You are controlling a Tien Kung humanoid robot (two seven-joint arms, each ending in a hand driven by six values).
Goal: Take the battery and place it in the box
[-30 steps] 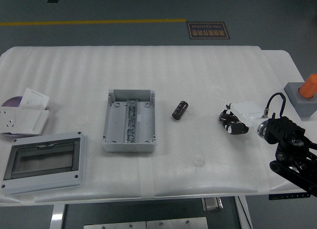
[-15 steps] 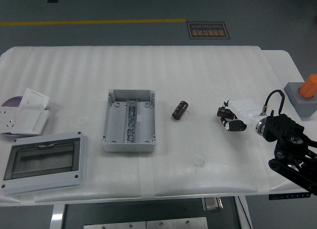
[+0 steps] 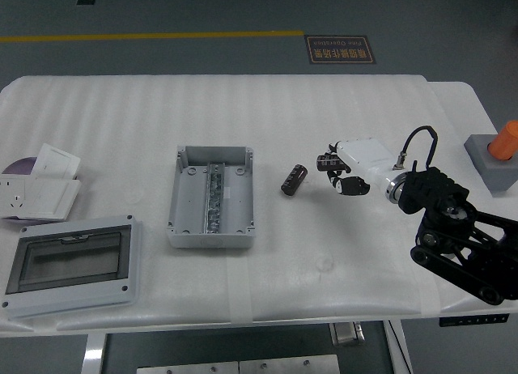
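Carry phase of the pick. The right hand (image 3: 340,173) hangs low over the worktop (image 3: 324,115), just beside a loose battery (image 3: 295,180) on its right, the two not touching. Its fingers (image 3: 328,161) are closed on another battery. The loose battery, a small dark cylinder, lies on its side between the hand and the box (image 3: 211,197), which is an open grey enclosure with a metal rail running down its middle, a little to the battery's left.

Next move, as judged from this layout: the hand must carry the battery it holds left and set it down inside the box walls.

Hard to make out: the dark fingers merge with their own shadow, so their exact spread and count cannot be read. The arm is cut off at the right edge. The left arm is out of view. A clear-windowed lid (image 3: 69,265) lies near the front left corner of the worktop, apart from the box.
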